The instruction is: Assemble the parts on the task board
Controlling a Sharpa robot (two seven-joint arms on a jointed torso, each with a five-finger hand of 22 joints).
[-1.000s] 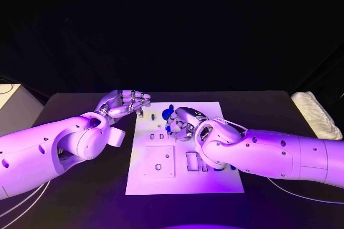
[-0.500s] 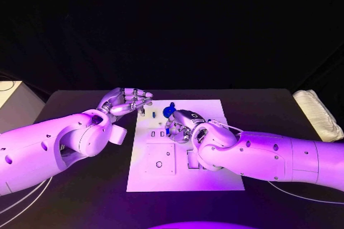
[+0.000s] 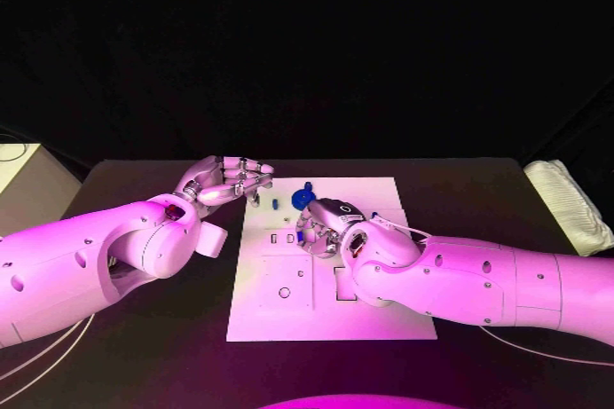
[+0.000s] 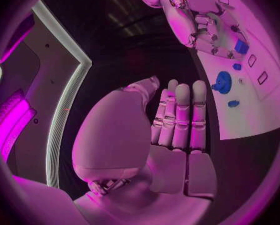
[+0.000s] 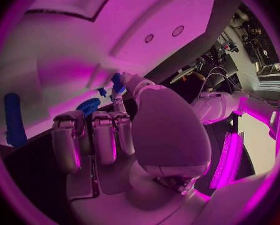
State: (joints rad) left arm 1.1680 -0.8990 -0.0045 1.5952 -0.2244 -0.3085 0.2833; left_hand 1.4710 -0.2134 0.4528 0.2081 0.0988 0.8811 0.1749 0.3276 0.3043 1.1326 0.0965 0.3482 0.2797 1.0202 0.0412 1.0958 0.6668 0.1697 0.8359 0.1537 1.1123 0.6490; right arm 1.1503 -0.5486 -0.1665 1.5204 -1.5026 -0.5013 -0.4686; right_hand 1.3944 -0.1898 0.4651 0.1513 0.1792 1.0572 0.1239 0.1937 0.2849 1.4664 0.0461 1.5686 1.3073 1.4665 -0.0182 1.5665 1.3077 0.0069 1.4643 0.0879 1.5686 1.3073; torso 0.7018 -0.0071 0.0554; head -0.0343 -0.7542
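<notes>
Right hand (image 3: 330,224) is held low over the middle of the white task board (image 3: 384,325), its fingers curled in, and a small blue part (image 5: 118,83) is pinched at its fingertips. Left hand (image 3: 226,181) is held just off the board's far left corner, fingers together and bent, with nothing in it. A round blue part (image 3: 302,196) lies on the board's far end, near both hands.

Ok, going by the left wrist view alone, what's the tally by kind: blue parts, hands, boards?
Blue parts: 4 (round part; small parts)
Hands: 2 (left hand; right hand)
Boards: 1 (board)
Total: 7
</notes>
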